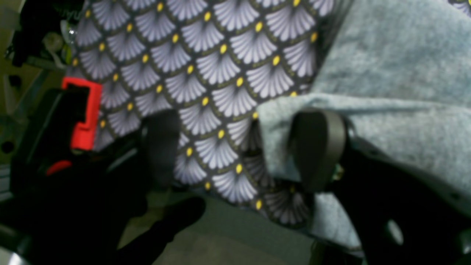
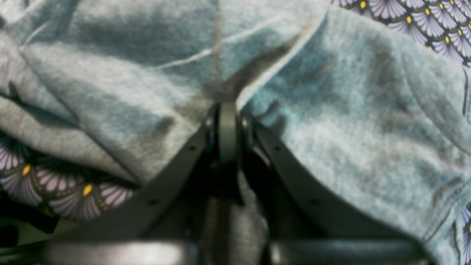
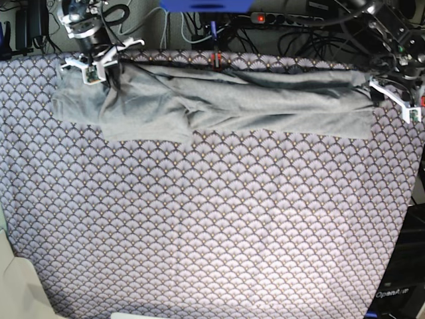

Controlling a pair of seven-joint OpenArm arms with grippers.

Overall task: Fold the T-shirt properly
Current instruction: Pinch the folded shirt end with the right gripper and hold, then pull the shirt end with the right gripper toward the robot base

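Note:
The light grey T-shirt point(image 3: 232, 100) lies crumpled in a long band along the table's far edge. At its left end, my right gripper point(image 3: 89, 66) is shut on the cloth, well above the table. In the right wrist view its fingertips point(image 2: 228, 110) are pressed together, and creases of the T-shirt point(image 2: 331, 110) run into them. At the band's right end is my left gripper point(image 3: 388, 93). In the left wrist view this gripper point(image 1: 239, 147) is open. One finger point(image 1: 316, 147) rests against the T-shirt point(image 1: 397, 73), whose edge reaches into the gap.
The purple fan-scale tablecloth point(image 3: 212, 219) covers the whole table. Cables and a power strip point(image 3: 292, 20) run behind the far edge. The table's right edge drops off beside my left gripper, with a black box point(image 3: 398, 292) below.

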